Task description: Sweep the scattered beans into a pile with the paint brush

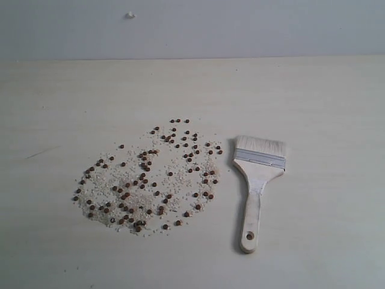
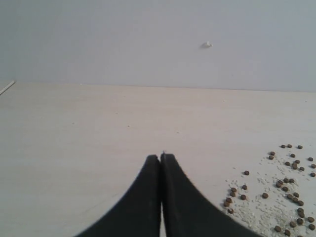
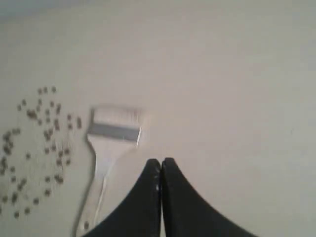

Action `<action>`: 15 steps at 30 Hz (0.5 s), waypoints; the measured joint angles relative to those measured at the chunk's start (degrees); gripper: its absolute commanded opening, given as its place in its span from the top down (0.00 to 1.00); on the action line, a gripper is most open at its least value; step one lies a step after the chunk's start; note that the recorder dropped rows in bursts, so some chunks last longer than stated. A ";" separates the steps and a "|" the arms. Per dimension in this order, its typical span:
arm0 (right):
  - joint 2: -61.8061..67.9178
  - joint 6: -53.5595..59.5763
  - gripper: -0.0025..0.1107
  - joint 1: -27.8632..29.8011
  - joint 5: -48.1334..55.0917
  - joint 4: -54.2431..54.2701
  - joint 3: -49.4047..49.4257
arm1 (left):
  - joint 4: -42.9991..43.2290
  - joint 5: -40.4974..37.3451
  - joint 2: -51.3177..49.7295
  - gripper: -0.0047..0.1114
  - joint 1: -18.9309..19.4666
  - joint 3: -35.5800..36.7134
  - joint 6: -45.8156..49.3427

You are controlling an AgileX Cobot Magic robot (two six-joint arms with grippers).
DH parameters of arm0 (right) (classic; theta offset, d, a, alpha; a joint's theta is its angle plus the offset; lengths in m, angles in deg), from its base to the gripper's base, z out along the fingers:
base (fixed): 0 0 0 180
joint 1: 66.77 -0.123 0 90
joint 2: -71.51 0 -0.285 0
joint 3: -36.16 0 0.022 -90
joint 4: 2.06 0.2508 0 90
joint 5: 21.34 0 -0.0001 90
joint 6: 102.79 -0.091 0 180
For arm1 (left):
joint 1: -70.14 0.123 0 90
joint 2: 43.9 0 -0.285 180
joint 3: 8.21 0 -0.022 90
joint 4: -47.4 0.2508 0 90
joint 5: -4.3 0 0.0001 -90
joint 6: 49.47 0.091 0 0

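Reddish-brown beans (image 1: 144, 180) mixed with tiny off-white grains lie scattered in a wide patch on the pale table, left of centre; no pile shows. The paint brush (image 1: 257, 180) lies flat to the right of them, white bristles pointing to the far side, handle hole nearest. No gripper shows in the exterior view. My left gripper (image 2: 161, 156) is shut and empty, with beans (image 2: 286, 187) off to one side. My right gripper (image 3: 161, 161) is shut and empty above the table, beside the paint brush (image 3: 111, 143), with the beans (image 3: 39, 143) beyond it.
A pale wooden table (image 1: 325, 96) runs back to a plain grey wall (image 1: 240, 27) that bears a small white mark (image 1: 130, 15). The table's edge (image 2: 7, 88) shows in the left wrist view.
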 measured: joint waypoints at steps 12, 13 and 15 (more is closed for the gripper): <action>19.01 -17.84 0.98 -24.54 0.87 -1.27 3.21 | 0.00 0.00 0.00 0.96 0.00 0.00 0.00; 20.46 -20.81 0.98 -27.13 -0.09 -2.61 3.21 | 0.00 0.00 0.00 0.96 0.00 0.00 0.00; 23.20 -26.38 0.98 -30.92 -1.53 -6.09 3.21 | 0.00 0.00 0.00 0.96 0.00 0.00 0.00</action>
